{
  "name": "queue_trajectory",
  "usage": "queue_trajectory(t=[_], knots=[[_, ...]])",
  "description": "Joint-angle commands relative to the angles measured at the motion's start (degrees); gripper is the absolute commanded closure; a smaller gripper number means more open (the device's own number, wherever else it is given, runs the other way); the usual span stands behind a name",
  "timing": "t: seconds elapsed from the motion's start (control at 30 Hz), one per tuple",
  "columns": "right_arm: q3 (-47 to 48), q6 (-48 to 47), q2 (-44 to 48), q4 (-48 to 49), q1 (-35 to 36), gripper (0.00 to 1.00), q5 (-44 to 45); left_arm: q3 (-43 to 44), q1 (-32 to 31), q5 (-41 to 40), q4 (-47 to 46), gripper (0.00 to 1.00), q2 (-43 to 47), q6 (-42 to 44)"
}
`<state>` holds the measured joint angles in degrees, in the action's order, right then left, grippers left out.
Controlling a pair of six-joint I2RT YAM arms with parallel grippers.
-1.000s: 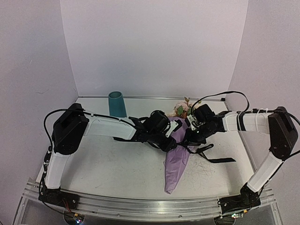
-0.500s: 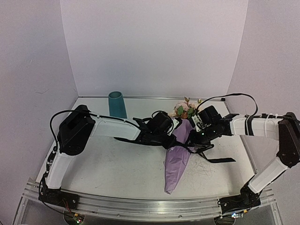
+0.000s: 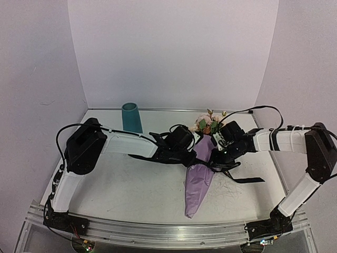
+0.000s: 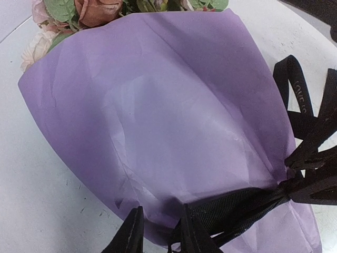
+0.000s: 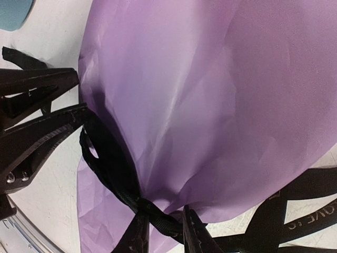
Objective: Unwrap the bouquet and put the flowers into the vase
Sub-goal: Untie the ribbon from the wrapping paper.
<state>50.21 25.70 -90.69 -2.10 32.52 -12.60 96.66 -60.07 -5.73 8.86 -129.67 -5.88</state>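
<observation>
The bouquet (image 3: 199, 174) lies on the table as a lilac paper cone, tip toward me, with the flowers (image 3: 206, 124) at its far end. A black ribbon (image 4: 237, 208) binds its middle. My left gripper (image 3: 194, 153) comes in from the left and is on the black ribbon, at the paper's left edge (image 4: 161, 211). From the right, my right gripper (image 3: 215, 156) is shut on the ribbon (image 5: 105, 158) at its knot (image 5: 166, 216). Roses and leaves (image 4: 97, 8) peek out above the paper. The teal vase (image 3: 131, 117) stands upright at the back left, apart from both grippers.
Loose black ribbon tails (image 3: 247, 180) trail over the table to the right of the bouquet. The left gripper's fingers (image 5: 37, 132) show at the left of the right wrist view. Walls close the table at the back and on both sides.
The left gripper's jaws have narrowed at the ribbon. The bouquet's wide end and the right gripper have shifted slightly to the right.
</observation>
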Motion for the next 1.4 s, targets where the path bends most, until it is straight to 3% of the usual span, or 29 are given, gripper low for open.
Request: queue_trajectory(t=[0.0,0.2,0.53,0.8,1.07,1.37], knots=[[2.1,-0.7,-1.4,-2.0,0.1,0.76,0.4,2.4,-0.1,-0.6,-1.5,0.82,-0.5,1.2],[2.5,-0.3,-1.4,-1.9,0.1,0.78,-0.8,5.1,-0.1,2.0,-0.5,0.99,-1.5,2.8],[1.6,0.4,0.6,-2.0,0.1,0.79,-1.0,5.0,0.0,1.9,-0.5,1.0,2.0,1.2],[1.2,0.4,1.8,-2.0,0.1,0.77,-1.4,1.2,3.5,10.1,-0.5,0.7,5.6,-5.8],[1.0,0.0,2.7,-2.4,0.1,0.76,-1.1,-3.4,3.6,14.1,-0.5,0.65,10.0,-4.1],[0.5,-0.2,3.6,-2.5,0.1,0.76,-1.5,-2.7,3.6,28.4,-0.4,0.86,8.5,-2.7]])
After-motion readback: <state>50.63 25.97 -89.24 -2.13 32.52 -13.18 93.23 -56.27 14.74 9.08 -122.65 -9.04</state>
